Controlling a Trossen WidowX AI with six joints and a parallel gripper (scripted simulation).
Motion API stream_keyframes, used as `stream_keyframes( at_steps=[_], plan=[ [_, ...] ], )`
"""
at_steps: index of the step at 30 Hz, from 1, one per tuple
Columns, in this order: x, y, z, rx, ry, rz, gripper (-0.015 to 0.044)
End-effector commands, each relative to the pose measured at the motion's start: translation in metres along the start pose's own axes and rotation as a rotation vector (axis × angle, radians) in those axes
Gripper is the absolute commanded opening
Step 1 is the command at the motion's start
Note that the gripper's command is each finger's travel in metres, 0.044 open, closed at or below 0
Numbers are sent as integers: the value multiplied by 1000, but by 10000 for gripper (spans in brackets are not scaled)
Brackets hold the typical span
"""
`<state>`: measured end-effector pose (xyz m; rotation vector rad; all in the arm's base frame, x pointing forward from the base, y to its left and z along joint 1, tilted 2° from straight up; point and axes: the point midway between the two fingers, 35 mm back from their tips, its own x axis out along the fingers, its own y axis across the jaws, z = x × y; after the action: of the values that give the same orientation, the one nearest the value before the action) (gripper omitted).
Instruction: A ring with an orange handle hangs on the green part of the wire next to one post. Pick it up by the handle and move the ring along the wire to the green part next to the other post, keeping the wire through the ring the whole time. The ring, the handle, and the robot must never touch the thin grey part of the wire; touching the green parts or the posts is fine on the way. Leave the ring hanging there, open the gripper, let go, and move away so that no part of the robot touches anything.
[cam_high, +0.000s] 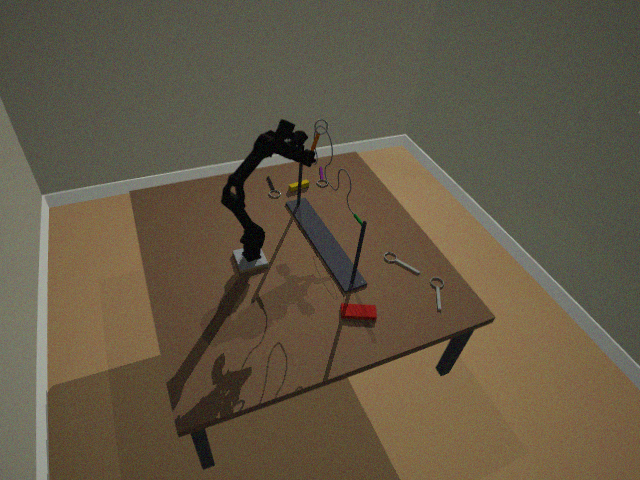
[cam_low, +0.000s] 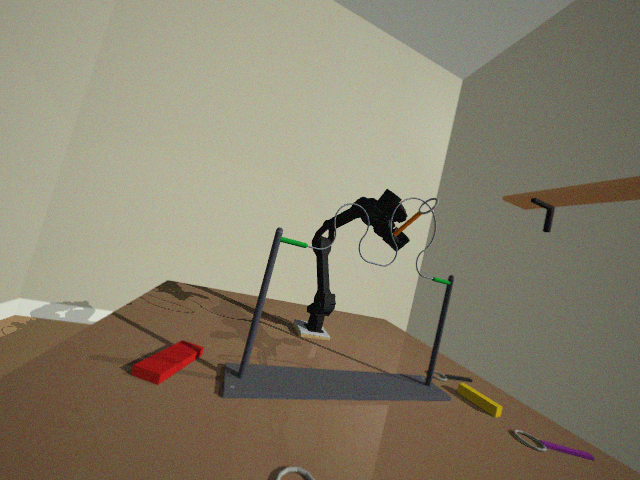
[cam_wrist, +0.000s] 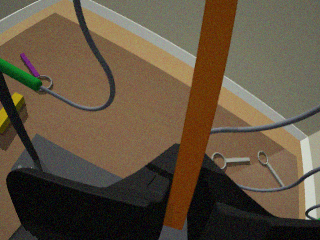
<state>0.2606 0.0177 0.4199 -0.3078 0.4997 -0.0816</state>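
Note:
My gripper (cam_high: 313, 151) (cam_low: 397, 234) (cam_wrist: 186, 152) is shut on the orange handle (cam_high: 315, 141) (cam_low: 408, 224) (cam_wrist: 202, 90). The ring (cam_high: 321, 120) (cam_low: 435, 199) is at the handle's upper end, high at the tall wire loop nearer the right post (cam_low: 440, 330) in the exterior view. The wire appears to pass through it; whether they touch I cannot tell. The ring is outside the wrist view. The grey wire (cam_low: 384, 265) (cam_wrist: 111, 82) runs in curves between one green part (cam_low: 293, 241) (cam_high: 358, 219) by the left post (cam_low: 261, 304) and the other green part (cam_low: 441, 281) (cam_wrist: 20, 75) by the right post.
The posts stand on a dark base plate (cam_high: 325, 242) (cam_low: 330, 384). A red block (cam_high: 358, 312) (cam_low: 166, 361) and a yellow block (cam_high: 296, 185) (cam_low: 479, 399) lie at its two ends. A purple-handled ring (cam_low: 568, 450) (cam_wrist: 29, 65), a dark-handled ring and two pale rings lie on the table.

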Motion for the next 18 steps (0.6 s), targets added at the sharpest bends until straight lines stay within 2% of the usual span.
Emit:
stream_keyframes(
  at_steps=[1, 18],
  plan=[
    [-2, -2, 2, -36, -1, -22, -150],
    [-3, -10, 3, -219, 20, -126, -150]
  ],
)
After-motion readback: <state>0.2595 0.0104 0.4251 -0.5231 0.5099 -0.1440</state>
